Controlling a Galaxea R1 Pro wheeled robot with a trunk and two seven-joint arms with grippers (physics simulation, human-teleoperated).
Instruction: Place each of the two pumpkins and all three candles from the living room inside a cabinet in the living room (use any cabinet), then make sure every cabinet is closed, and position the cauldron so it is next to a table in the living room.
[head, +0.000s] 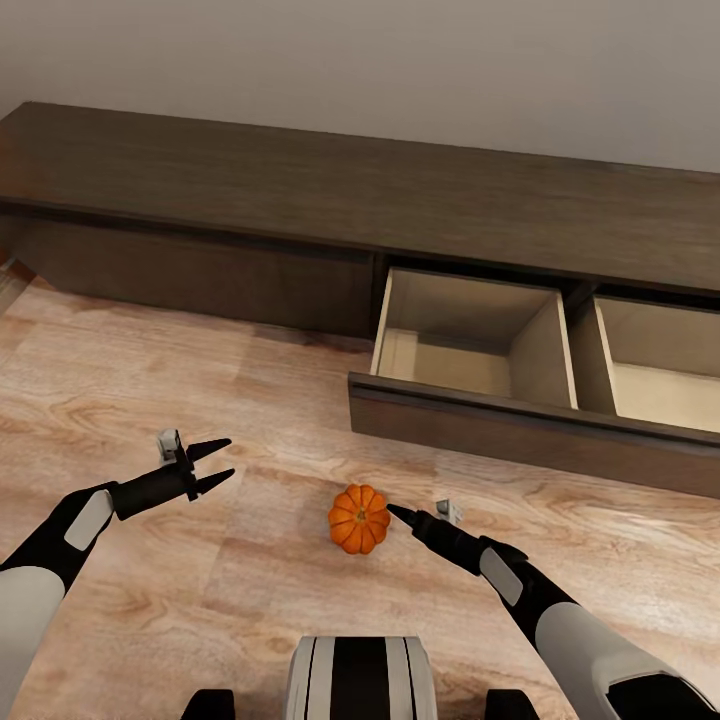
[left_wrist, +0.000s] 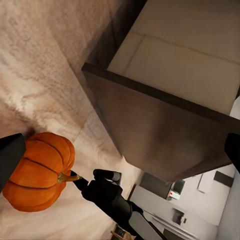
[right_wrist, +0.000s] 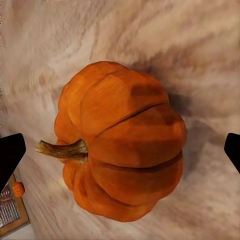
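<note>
Right hand (head: 392, 510) was spread beside the pumpkin (head: 359, 518); you needed to centre it before closing. Left hand (head: 218, 462) was spread, idle.

Light wood plank floor (head: 150, 360); plain pale wall (head: 400, 60) behind.

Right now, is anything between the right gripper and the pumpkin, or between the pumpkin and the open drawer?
Nothing visible. The right gripper sits beside the pumpkin, with bare floor up to the open drawer, whose raised front panel must be cleared.
</note>
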